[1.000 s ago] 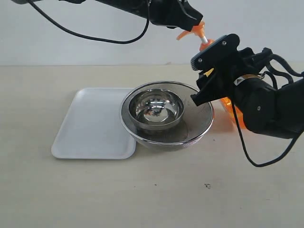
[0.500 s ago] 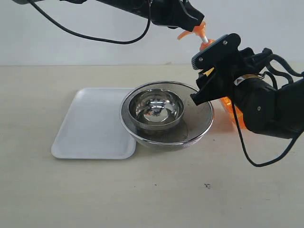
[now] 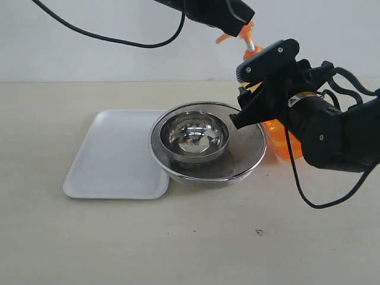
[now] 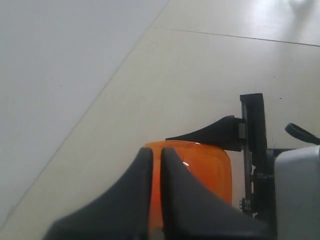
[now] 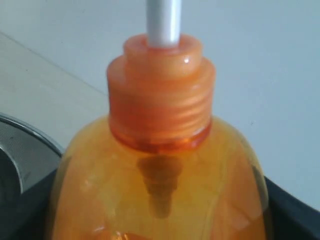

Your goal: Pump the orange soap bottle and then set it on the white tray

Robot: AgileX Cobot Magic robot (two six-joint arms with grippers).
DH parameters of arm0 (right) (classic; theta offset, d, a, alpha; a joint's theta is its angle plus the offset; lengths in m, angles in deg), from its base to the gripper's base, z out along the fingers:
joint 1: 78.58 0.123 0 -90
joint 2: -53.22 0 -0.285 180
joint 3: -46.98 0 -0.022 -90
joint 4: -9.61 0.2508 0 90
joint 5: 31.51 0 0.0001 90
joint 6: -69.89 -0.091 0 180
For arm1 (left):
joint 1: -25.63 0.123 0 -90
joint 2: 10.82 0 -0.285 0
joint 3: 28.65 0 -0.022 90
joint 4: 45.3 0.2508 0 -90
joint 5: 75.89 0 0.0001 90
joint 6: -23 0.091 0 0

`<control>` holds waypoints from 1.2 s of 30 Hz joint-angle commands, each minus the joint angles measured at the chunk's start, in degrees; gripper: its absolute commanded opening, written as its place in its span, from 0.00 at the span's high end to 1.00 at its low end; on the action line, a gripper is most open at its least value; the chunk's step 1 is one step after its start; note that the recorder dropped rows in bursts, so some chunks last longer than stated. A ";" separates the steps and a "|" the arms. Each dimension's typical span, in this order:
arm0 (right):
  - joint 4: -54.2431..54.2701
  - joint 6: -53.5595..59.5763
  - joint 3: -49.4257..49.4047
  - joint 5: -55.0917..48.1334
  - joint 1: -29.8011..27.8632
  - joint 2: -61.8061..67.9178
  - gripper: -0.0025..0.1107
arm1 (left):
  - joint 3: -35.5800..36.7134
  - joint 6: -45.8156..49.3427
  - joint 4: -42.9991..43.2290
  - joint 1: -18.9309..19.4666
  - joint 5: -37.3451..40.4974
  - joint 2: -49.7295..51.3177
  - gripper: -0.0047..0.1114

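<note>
The left gripper has its fingers pressed together with only a slit between them, laid over the orange pump head. Compared with a second ago it has risen and drifted toward 11 o'clock in the exterior view, and the white stem shows bare below it. I judge this to be the release half of a pump stroke, not the press. The right gripper is clamped around the shoulder of the orange soap bottle and has shifted the same way, so the bottle now stands closer to the steel strainer bowl, at its 3 o'clock. The bottle leans, neck toward 11 o'clock; whether its base touches the table cannot be told. The placing step remains: the white tray lies bare at the strainer's 9 o'clock, well apart from the bottle. Up close the bottle is translucent orange, with a ribbed collar and the dip tube dim inside.
</note>
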 commanded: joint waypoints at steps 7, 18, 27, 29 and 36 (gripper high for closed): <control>-1.18 -3.15 0.39 2.08 0.14 -0.86 0.98 | 0.17 -0.13 1.79 -0.37 0.19 -1.51 0.92; -1.18 -3.15 0.39 2.08 0.14 -0.86 0.98 | 0.28 -1.47 3.52 -0.37 0.19 0.91 0.92; -1.29 -3.12 0.39 2.08 0.14 -0.86 0.98 | 0.28 -2.16 3.52 -0.37 0.65 2.76 0.92; -1.29 -3.12 0.39 1.78 0.14 -0.86 0.98 | 0.28 -2.50 3.52 -0.37 0.65 3.04 0.92; -1.40 -3.01 0.39 1.80 0.14 -0.86 0.98 | 0.28 -2.60 3.52 -0.37 1.80 3.55 0.92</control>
